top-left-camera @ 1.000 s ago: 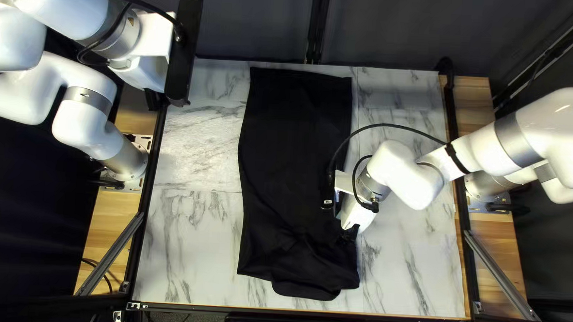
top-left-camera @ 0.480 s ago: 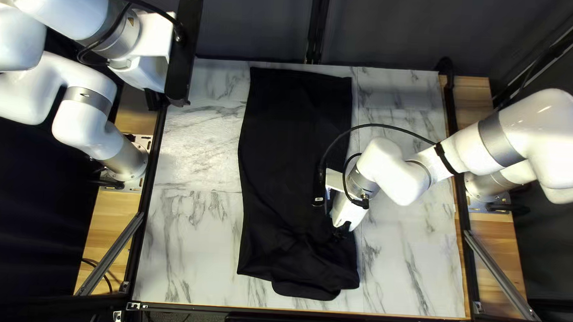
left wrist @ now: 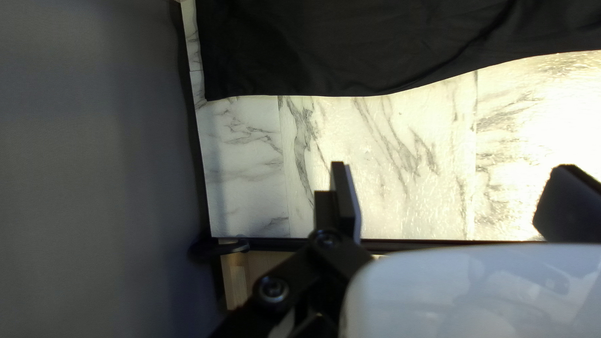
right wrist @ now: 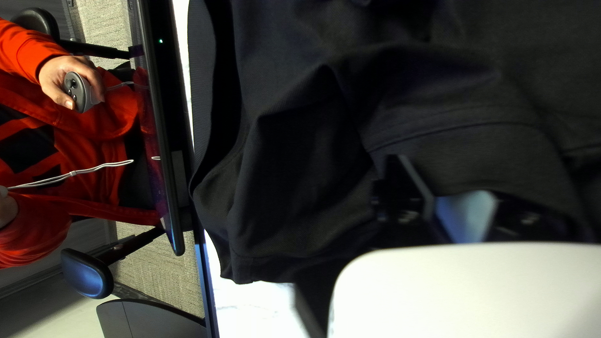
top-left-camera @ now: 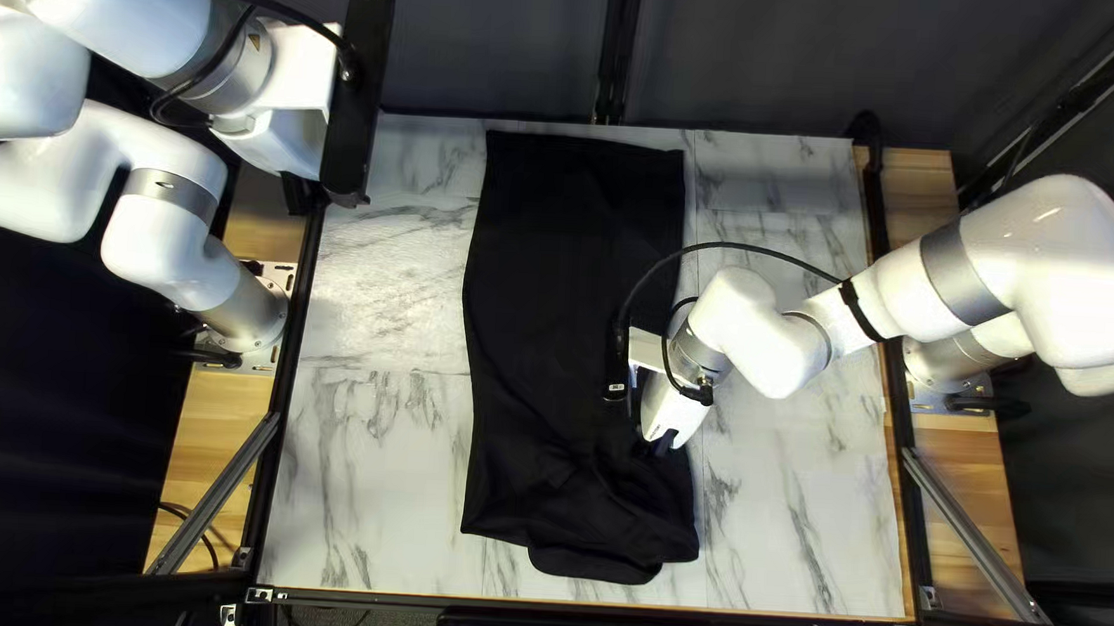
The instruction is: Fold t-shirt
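T-shirt (top-left-camera: 572,276) lying flat along the middle of your table (top-left-camera: 371,469)
Since a second ago, your right gripper (top-left-camera: 663,444) has shifted inward from the shirt's edge at the right of the top left view; you can't tell from here whether it's open or closed on cloth. Your left gripper (top-left-camera: 297,194) hasn't moved, its fingers (left wrist: 343,194) wide apart with nothing between them.

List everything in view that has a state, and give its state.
T-shirt: lying on the table, rumpled at its near end
Left gripper: open, empty
Right gripper: at the T-shirt; open or shut unclear
Hand: holding a controller
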Robot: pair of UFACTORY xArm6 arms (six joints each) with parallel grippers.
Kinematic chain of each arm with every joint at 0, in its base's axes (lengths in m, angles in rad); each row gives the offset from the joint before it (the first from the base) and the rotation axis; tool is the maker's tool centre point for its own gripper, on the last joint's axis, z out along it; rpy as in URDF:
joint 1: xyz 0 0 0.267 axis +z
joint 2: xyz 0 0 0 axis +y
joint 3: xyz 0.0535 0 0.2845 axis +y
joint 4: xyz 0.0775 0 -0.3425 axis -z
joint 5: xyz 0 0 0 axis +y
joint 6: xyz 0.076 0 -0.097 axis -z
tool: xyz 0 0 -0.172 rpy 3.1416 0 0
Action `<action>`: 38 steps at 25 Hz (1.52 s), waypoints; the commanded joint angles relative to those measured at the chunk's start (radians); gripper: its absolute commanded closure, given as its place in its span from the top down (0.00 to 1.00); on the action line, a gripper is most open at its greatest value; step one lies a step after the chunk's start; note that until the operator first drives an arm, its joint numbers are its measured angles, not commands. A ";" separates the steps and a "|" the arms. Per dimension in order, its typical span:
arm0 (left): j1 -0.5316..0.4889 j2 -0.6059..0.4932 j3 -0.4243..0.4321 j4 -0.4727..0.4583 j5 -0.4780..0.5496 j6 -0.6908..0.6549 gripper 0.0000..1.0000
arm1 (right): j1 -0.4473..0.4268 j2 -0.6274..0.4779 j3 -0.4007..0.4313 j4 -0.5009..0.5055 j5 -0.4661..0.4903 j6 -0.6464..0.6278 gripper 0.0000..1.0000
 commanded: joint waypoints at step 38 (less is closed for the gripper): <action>0.000 0.000 0.000 0.000 0.000 0.000 1.00 | 0.007 0.224 -0.452 -0.468 0.314 0.034 1.00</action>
